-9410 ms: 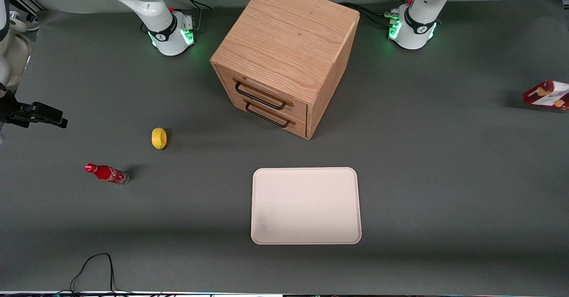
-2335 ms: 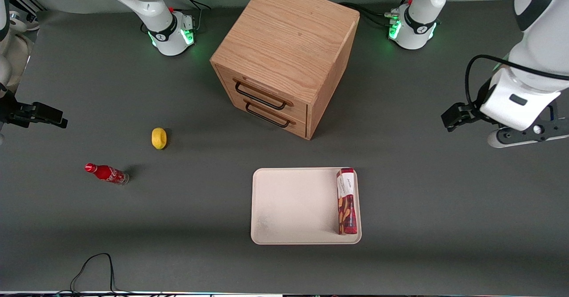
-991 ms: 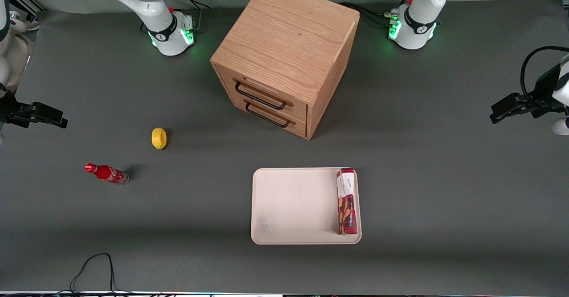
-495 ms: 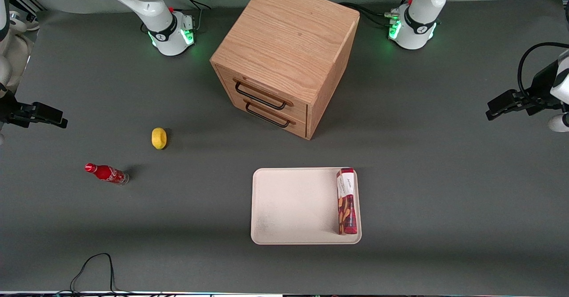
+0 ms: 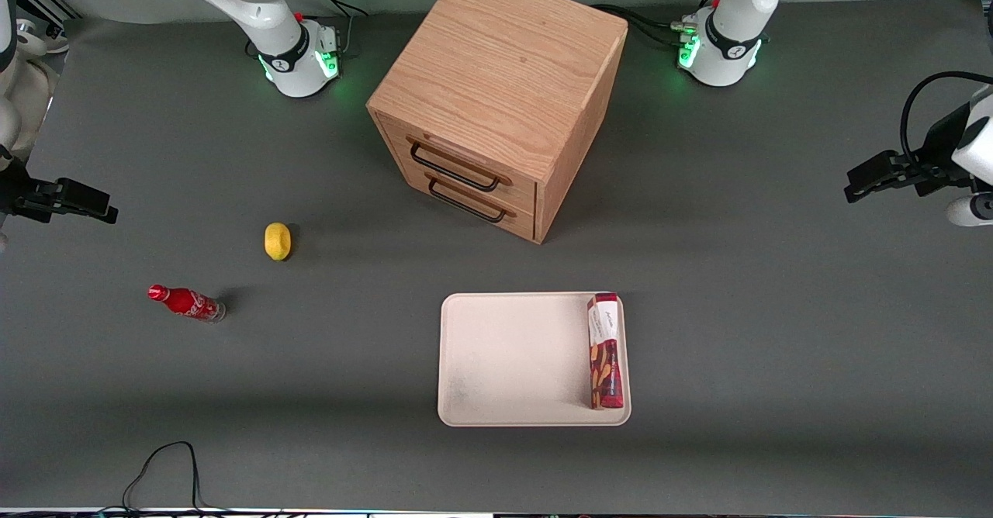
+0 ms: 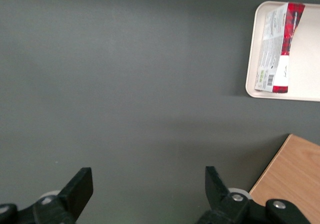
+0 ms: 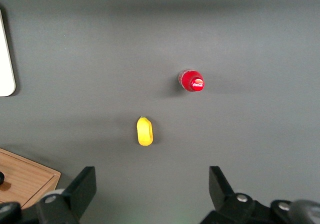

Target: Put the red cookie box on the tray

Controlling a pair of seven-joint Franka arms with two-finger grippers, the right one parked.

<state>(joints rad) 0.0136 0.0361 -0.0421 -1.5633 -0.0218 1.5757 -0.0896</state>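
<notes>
The red cookie box [image 5: 605, 351] lies flat on the pale cream tray [image 5: 512, 359], along the short edge toward the working arm's end, with its white end panel pointing at the cabinet. The left wrist view shows the same box [image 6: 277, 48] inside the tray's rim [image 6: 305, 94]. My left gripper [image 5: 859, 181] hangs high above bare table, far from the tray at the working arm's end. It is open [image 6: 148, 176] with only grey mat between its fingers.
A wooden drawer cabinet [image 5: 496, 99] with two black handles stands farther from the front camera than the tray. A yellow lemon [image 5: 277, 240] and a small red bottle [image 5: 186, 302] sit toward the parked arm's end. A black cable [image 5: 163, 464] loops at the front edge.
The box, earlier at the working arm's end of the table, now rests on the tray. My gripper has drawn back to that end; over the last second it only drifted slightly.
</notes>
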